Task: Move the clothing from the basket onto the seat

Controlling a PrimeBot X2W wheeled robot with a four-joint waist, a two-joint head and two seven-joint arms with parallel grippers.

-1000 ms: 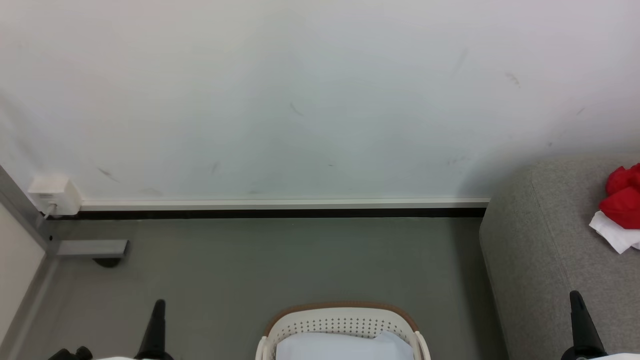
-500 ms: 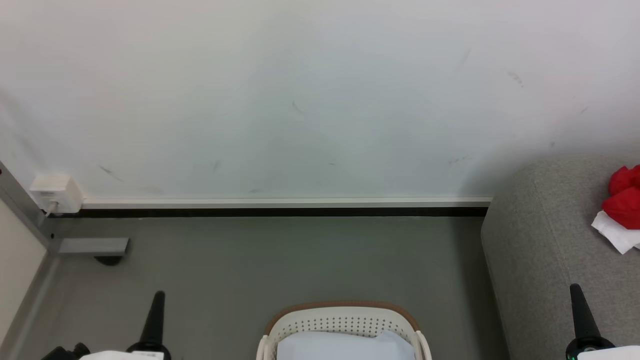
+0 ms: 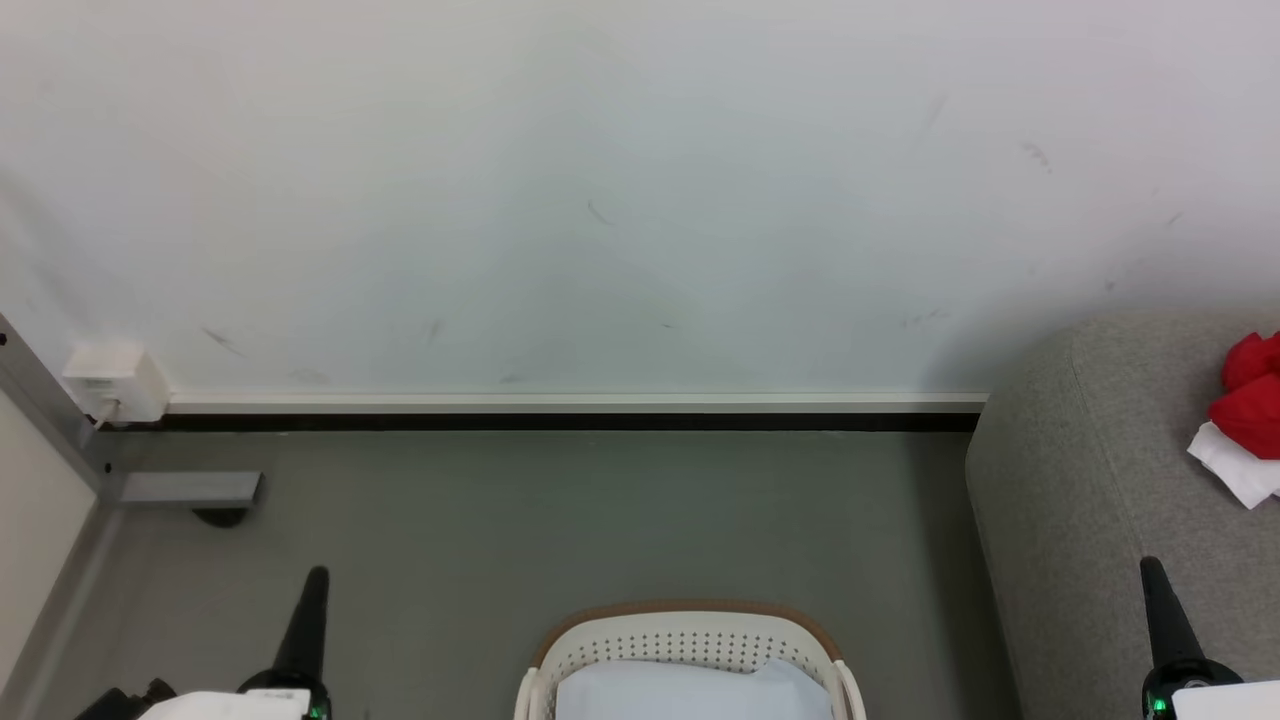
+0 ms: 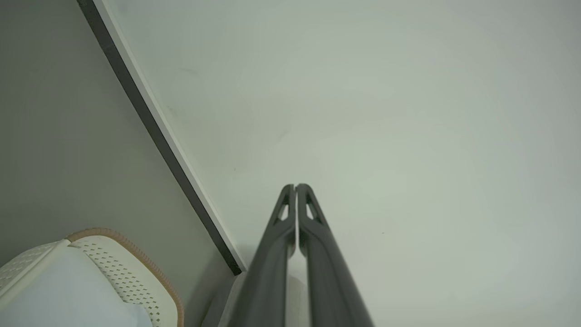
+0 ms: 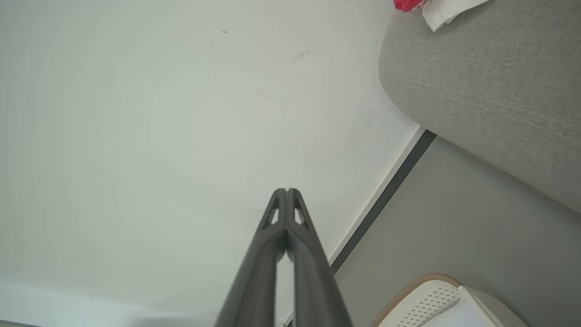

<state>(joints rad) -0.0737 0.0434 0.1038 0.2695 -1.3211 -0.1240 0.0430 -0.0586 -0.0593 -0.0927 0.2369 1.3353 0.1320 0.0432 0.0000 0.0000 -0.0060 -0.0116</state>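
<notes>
- Left gripper (image 4: 295, 187) closed, holding nothing; right gripper (image 5: 287, 190) the same.
- Red clothing (image 3: 1248, 400) lies on the seat (image 3: 1080, 480) — basket (image 3: 690, 622) on the floor (image 3: 600, 520), apart.
- Both grippers reach higher in the head view than a second ago.

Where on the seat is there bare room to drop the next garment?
The seat is bare from its rounded left edge across to the clothing, and nearer than it toward the right gripper. Crowded at the head view's right edge, where that pile lies. The floor between basket and seat is bare too.
</notes>
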